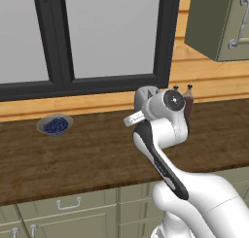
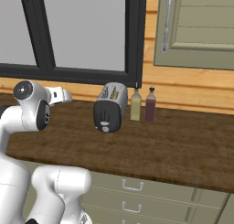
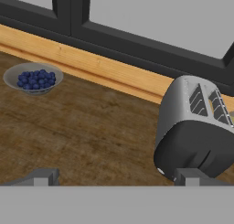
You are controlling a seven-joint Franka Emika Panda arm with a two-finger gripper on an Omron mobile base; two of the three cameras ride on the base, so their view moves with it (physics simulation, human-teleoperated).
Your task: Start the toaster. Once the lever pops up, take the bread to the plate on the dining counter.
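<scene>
The toaster (image 2: pixel 109 108) is a silver box with a black end panel, standing on the dark wood counter (image 2: pixel 173 150) below the window. In the hand view the toaster (image 3: pixel 194 127) sits at the right, with its two top slots in sight. My gripper (image 3: pixel 116 178) is open and holds nothing. Its right fingertip (image 3: pixel 188 176) is in line with the toaster's black end but still short of it. From the left base view, my arm covers most of the toaster (image 1: pixel 145 96). The bread is hidden from view. The plate and the dining counter are out of view.
A grey dish of blue berries (image 1: pixel 55 124) sits on the counter, left of the arm. Two bottles (image 2: pixel 142 105) stand just right of the toaster against the wooden wall. A green wall cabinet (image 2: pixel 196 26) hangs at the upper right. Drawers run below the counter.
</scene>
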